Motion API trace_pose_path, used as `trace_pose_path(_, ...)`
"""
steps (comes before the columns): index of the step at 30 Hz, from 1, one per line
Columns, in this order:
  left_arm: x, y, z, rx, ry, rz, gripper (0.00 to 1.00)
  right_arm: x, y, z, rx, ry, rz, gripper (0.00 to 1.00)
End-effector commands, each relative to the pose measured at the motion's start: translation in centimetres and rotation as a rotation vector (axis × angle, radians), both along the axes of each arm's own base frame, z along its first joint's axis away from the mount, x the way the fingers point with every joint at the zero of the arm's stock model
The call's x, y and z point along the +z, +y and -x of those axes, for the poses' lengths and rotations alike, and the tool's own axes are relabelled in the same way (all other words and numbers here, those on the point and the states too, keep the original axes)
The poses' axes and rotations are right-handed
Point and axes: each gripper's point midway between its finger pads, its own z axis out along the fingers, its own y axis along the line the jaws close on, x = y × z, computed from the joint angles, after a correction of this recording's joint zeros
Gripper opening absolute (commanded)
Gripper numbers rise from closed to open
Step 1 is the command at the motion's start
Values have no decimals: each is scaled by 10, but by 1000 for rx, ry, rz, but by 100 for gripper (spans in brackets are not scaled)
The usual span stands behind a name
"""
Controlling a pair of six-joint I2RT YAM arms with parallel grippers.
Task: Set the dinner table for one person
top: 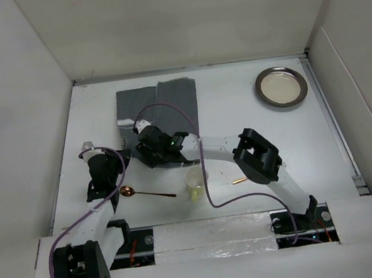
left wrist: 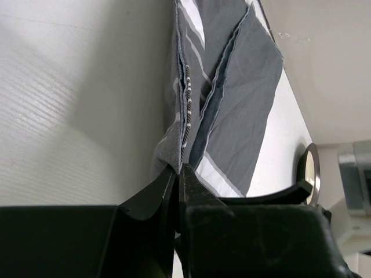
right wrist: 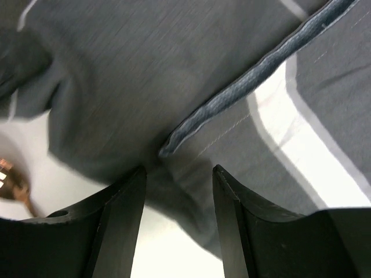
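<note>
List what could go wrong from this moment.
1. The left gripper is shut on only the edge of the cloth mat, so a pull may slip it free.
2. The mat is folded over itself, and the open right gripper is at a fold. It may catch two layers and leave the mat bunched.
3. The cup stands right beside the right forearm. A sideways sweep could tip it.

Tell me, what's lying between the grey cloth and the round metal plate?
Nothing: the top view shows only bare white table between the cloth and the plate.
</note>
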Motion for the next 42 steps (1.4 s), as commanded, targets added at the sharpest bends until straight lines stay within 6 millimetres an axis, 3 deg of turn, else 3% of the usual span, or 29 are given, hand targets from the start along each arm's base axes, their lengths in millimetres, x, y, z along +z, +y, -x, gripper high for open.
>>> trace_pose_path(1,10,0,-2,1,-57,-1,0,10,8,-20,-42,-72,-16,55)
trace_pose_path(4,9,0,-2,-2,-53,-8,0,2,15,-20,-42,-86,-23,55)
trace_pose_path(8,9,1,-2,-1,-53,-12,0,5,7,-36,-144,-173,6,51)
trace_pose_path(10,9,2,-1,3,-53,-13,0,9,9,-35,-159,-193,-3,43)
trace_pose_path(11,11,2,-1,4,-60,-14,0,12,6,-37,-174,-205,-3,32)
trace_pose_path(13,10,3,-2,12,-56,-16,0,16,4,-38,-197,-214,-24,21)
trace_pose_path(14,11,3,-2,12,-57,-17,0,31,1,-40,-217,-234,-43,6)
trace_pose_path(15,13,3,-3,14,-60,-16,0,41,1,-41,-236,-247,-71,2)
trace_pose_path(16,15,3,-4,14,-66,-10,0,46,-3,-41,-247,-255,-80,0)
trace_pose_path(18,24,2,-8,11,-89,4,0,95,-16,-50,-303,-309,-155,0)
trace_pose_path(19,29,1,-10,8,-96,5,0,93,-17,-49,-303,-309,-154,0)
trace_pose_path(20,34,2,-12,13,-104,8,0,109,-23,-53,-320,-326,-177,0)
trace_pose_path(21,41,1,-14,12,-118,9,0,142,-37,-62,-354,-352,-227,0)
trace_pose_path(23,69,-1,-22,1,-176,27,0,170,-62,-71,-402,-378,-262,0)
trace_pose_path(24,80,-2,-24,-1,-199,30,0,208,-88,-81,-449,-409,-324,0)
trace_pose_path(25,107,-3,-30,-10,-247,30,0,225,-104,-84,-474,-419,-354,0)
trace_pose_path(26,121,-4,-32,-17,-270,28,0,228,-120,-85,-491,-420,-359,0)
trace_pose_path(27,139,-4,-34,-20,-302,24,0,245,-136,-87,-515,-441,-393,0)
trace_pose_path(28,172,-4,-38,-23,-362,17,0,281,-172,-91,-565,-484,-453,0)
trace_pose_path(30,207,-1,-41,-12,-418,1,0,298,-206,-90,-593,-498,-486,0)
trace_pose_path(31,258,1,-42,-4,-493,-19,0,339,-256,-85,-658,-555,-553,0)
trace_pose_path(32,259,1,-42,-4,-494,-19,0,339,-257,-85,-658,-556,-552,0)
trace_pose_path(33,290,3,-40,6,-540,-36,0,345,-274,-81,-681,-564,-553,0)
trace_pose_path(34,307,4,-37,9,-568,-43,0,369,-304,-73,-716,-605,-586,0)
trace_pose_path(35,319,5,-36,15,-588,-52,0,379,-318,-68,-729,-621,-600,0)
trace_pose_path(36,345,6,-30,21,-630,-69,0,384,-329,-62,-739,-630,-603,0)
trace_pose_path(37,356,7,-26,25,-649,-76,0,402,-347,-50,-744,-660,-634,0)
trace_pose_path(39,382,10,-14,45,-699,-94,0,411,-361,-38,-745,-671,-640,0)
trace_pose_path(42,405,12,3,62,-766,-103,0,432,-376,-19,-732,-697,-664,0)
